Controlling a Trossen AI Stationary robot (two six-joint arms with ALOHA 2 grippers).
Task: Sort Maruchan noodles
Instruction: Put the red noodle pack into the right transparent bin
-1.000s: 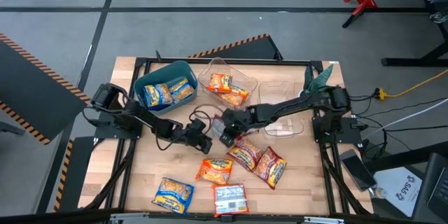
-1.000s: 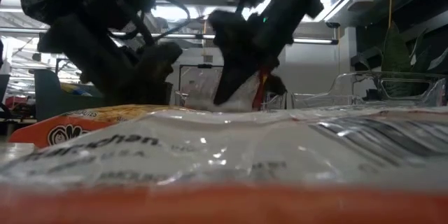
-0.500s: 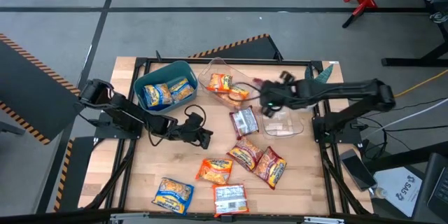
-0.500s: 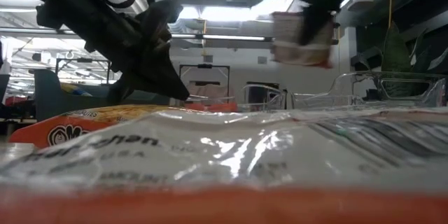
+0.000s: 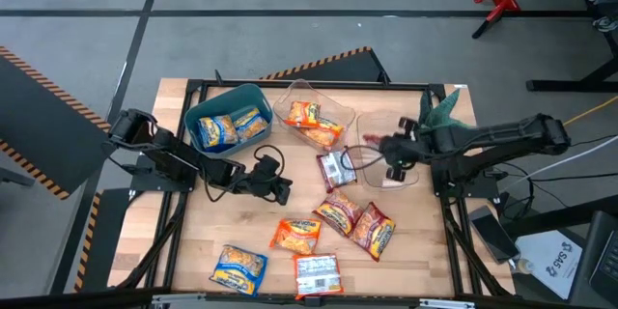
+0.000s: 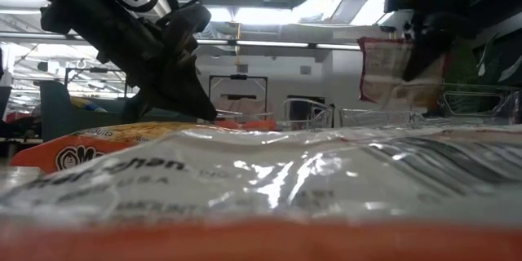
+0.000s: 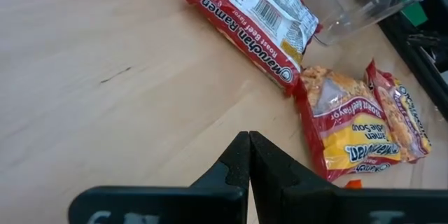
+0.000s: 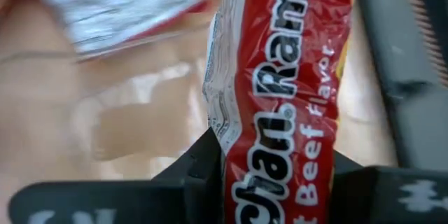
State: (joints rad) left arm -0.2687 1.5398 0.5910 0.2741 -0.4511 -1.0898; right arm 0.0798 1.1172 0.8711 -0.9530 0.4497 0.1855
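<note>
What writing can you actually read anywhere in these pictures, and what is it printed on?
"Maruchan Ramen", "Roast Beef Flavor": red packet lying on the table, left wrist view.
"...chan Ram...", "...t Beef Flavor": red packet gripped by the right gripper.
"Ramen Noodle Soup": yellow-red packet, partly legible.
"...uchan", "U.S.A.": pale packet close to the low camera.
"SAG": white sign beside the table, rest unreadable.
Other packets' print: too small.

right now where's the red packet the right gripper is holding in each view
High view: held red packet is at right-centre, above the clear container, at the right gripper.
Low view: upper right, hanging in the air.
Left wrist view: not in it.
Right wrist view: fills the centre, between the fingers.
Shared landmark: the clear container.
</note>
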